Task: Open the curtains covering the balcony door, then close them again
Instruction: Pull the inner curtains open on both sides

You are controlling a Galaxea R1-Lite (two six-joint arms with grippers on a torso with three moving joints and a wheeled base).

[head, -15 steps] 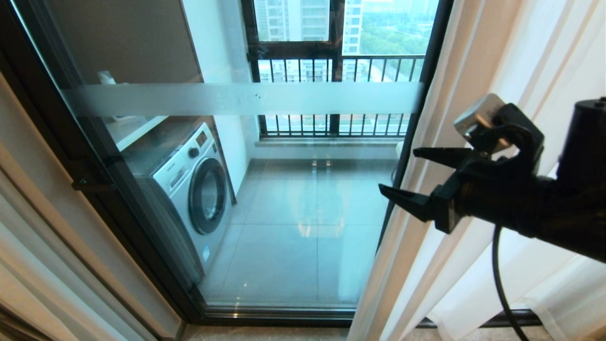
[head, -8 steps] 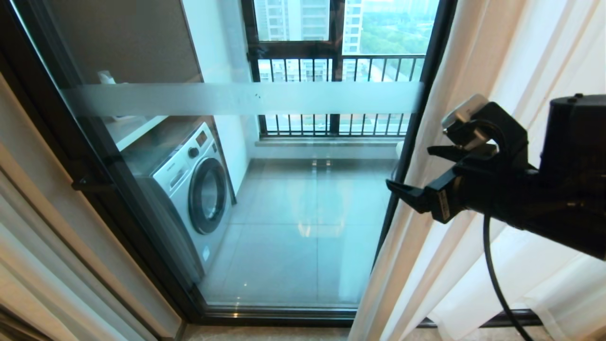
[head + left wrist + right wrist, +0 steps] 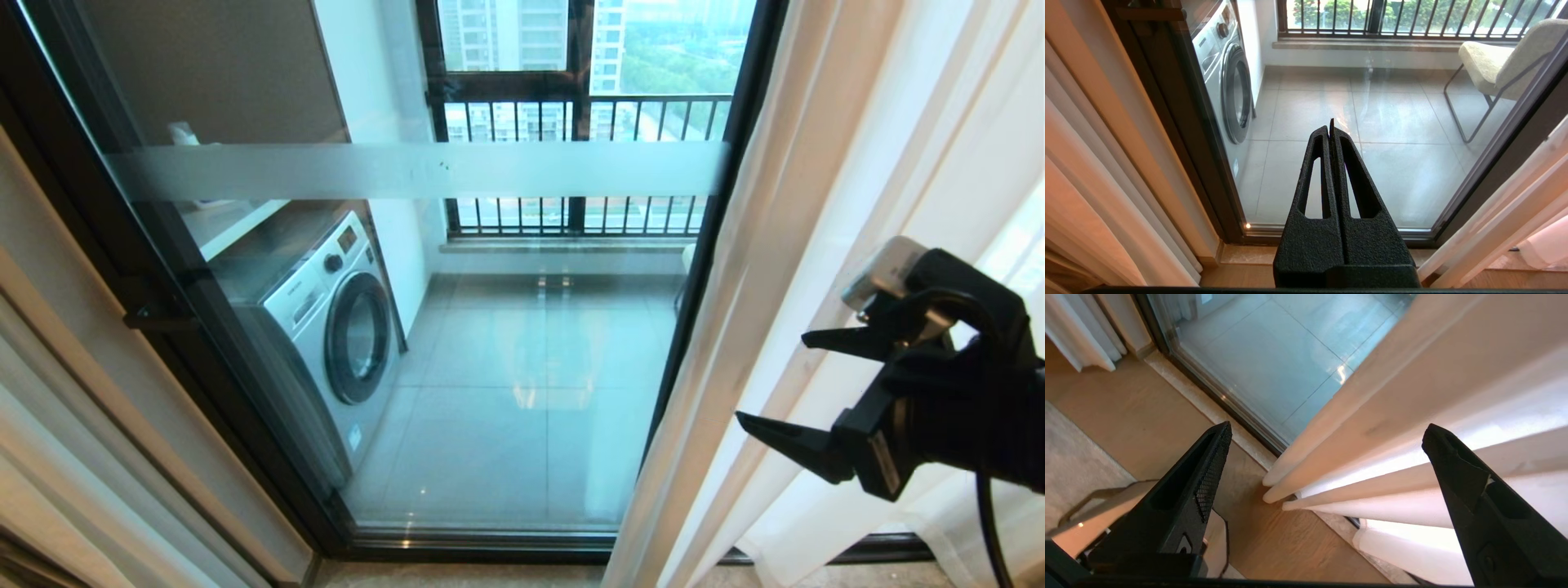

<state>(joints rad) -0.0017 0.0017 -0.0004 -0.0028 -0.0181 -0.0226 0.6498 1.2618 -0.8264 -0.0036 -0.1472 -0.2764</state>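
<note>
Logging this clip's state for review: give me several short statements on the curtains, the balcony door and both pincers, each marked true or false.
1. The curtains cover the whole balcony door. False: they are bunched at the right side and the glass is bare.
2. The right pincer is open. True.
3. The right pincer grips a fold of the curtains. False: its fingers stand apart in front of the fabric, holding nothing.
4. The left pincer is shut and empty. True.
5. A washing machine stands behind the glass. True.
</note>
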